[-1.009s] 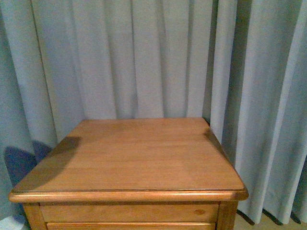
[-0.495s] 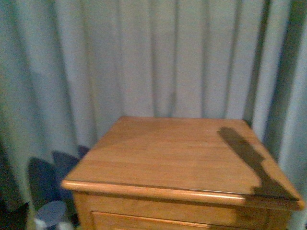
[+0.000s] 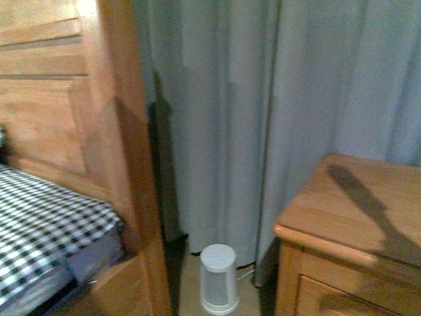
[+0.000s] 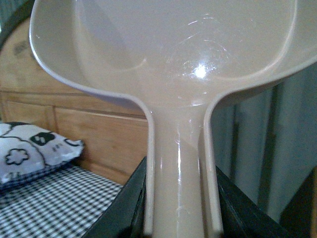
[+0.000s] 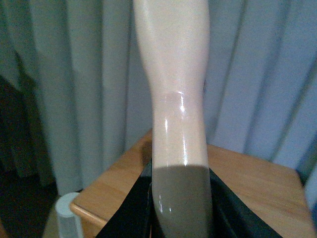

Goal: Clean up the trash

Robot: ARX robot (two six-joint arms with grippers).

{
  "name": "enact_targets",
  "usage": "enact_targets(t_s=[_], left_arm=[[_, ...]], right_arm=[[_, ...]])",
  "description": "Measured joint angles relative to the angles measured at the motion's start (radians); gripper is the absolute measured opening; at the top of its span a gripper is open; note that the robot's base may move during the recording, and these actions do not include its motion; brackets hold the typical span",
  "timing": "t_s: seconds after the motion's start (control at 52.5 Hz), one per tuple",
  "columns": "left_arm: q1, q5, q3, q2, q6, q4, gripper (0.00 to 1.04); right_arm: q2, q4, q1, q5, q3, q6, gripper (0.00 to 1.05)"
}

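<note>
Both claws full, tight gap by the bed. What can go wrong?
The dustpan in the left claw and long handle in the right claw protrude; either might strike the bedpost or nightstand. The white cylinder on the floor between them could get knocked. No trash is in view.

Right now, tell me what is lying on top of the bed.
A checked sheet covers the bed, with a white pillow with black print lying on it by the headboard. The dustpan in the left jaws hides part; no trash shows.

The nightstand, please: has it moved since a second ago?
No: the nightstand still stands against the curtain; the view swung left, bringing the bed in.
</note>
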Motion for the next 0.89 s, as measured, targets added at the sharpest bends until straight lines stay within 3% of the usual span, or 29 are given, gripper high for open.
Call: enact_targets(t_s=[0.895], left_arm=[[0.000, -0.001, 0.000, 0.000, 0.000, 0.000, 0.28]], right_arm=[[0.000, 0.000, 0.000, 0.000, 0.000, 0.000, 0.20]])
